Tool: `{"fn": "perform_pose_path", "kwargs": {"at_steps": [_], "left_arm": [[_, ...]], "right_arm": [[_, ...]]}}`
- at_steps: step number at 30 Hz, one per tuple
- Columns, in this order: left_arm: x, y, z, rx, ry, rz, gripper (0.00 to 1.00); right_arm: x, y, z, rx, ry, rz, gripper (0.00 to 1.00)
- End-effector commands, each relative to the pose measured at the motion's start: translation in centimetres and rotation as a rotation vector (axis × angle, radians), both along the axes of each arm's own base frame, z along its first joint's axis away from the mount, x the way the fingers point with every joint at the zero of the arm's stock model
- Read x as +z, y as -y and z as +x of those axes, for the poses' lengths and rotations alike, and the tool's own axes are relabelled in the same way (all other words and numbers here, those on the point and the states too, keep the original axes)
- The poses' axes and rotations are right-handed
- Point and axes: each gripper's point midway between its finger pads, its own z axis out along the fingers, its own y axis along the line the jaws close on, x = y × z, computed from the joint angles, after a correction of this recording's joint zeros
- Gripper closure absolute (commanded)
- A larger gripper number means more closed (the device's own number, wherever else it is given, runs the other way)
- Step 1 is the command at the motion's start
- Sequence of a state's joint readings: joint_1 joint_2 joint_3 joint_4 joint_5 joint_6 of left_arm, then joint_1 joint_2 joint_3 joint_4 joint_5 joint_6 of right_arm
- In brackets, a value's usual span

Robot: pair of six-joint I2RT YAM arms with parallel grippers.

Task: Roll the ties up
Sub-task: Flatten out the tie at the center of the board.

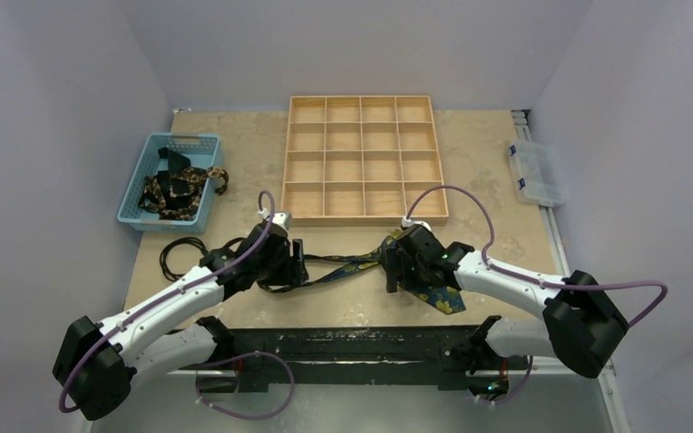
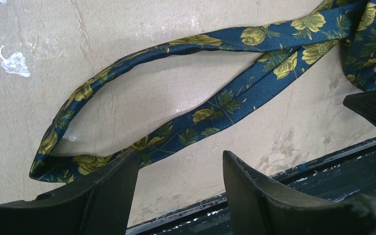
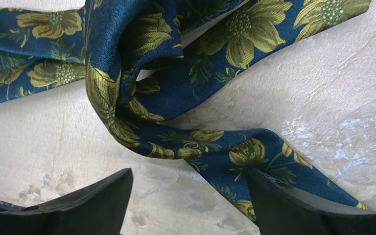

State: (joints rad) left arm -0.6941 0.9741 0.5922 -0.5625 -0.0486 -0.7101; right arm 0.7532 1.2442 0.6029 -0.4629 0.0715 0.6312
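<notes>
One tie (image 1: pixel 338 269), navy with yellow-gold flowers, lies loose on the table between my two grippers. In the left wrist view the tie (image 2: pixel 225 100) is doubled back into a long narrow loop. My left gripper (image 2: pixel 180 161) hangs open just over the loop's near band, and only bare table shows between its fingers. In the right wrist view the tie (image 3: pixel 254 152) is twisted into a knot-like bunch. My right gripper (image 3: pixel 190 174) is open above it, one finger (image 3: pixel 274 200) over the wide band. Another tie (image 1: pixel 179 188) sits crumpled in the blue basket (image 1: pixel 140 216).
A wooden tray (image 1: pixel 361 216) with several compartments stands at the back centre. A clear plastic box (image 1: pixel 534 171) sits at the right edge. A thin black cable loop (image 1: pixel 180 253) lies left of my left arm. A black rail (image 1: pixel 352 343) runs along the near edge.
</notes>
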Motion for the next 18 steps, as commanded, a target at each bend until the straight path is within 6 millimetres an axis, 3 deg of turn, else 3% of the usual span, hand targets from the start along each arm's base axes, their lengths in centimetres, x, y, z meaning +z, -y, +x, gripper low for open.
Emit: {"fn": "perform_pose_path", "kwargs": {"at_steps": [1, 4, 6, 7, 9, 11, 14, 16, 18], "left_arm": [[2.6, 1.4, 1.2, -0.028, 0.074, -0.067, 0.38], [2.7, 1.3, 1.2, -0.026, 0.080, -0.068, 0.38], [2.5, 1.2, 1.2, -0.026, 0.080, -0.061, 0.38], [2.3, 1.0, 1.1, -0.023, 0.079, -0.055, 0.38], [2.0, 0.9, 1.1, -0.020, 0.076, -0.049, 0.38], [1.7, 1.0, 1.1, -0.022, 0.070, -0.047, 0.38], [1.5, 1.2, 1.1, -0.027, 0.062, -0.050, 0.38], [1.7, 1.3, 1.2, -0.031, 0.062, -0.053, 0.38], [2.0, 1.3, 1.2, -0.032, 0.066, -0.054, 0.38]], "right_arm": [[-1.1, 1.0, -0.2, -0.066, -0.011, -0.062, 0.17], [-1.7, 0.8, -0.2, -0.055, -0.025, -0.076, 0.39], [-2.1, 0.5, -0.5, -0.037, -0.045, -0.084, 0.62], [-2.2, 0.1, -0.6, -0.023, -0.051, -0.070, 0.80], [-1.7, -1.3, -0.8, 0.006, -0.051, 0.012, 1.00], [-0.1, -3.3, -0.7, 0.029, -0.029, 0.139, 1.00], [4.4, -5.8, 0.7, 0.034, 0.068, 0.300, 1.00], [7.1, -6.1, 1.8, 0.015, 0.141, 0.335, 1.00], [8.5, -5.3, 2.6, -0.001, 0.177, 0.281, 1.00]]}}
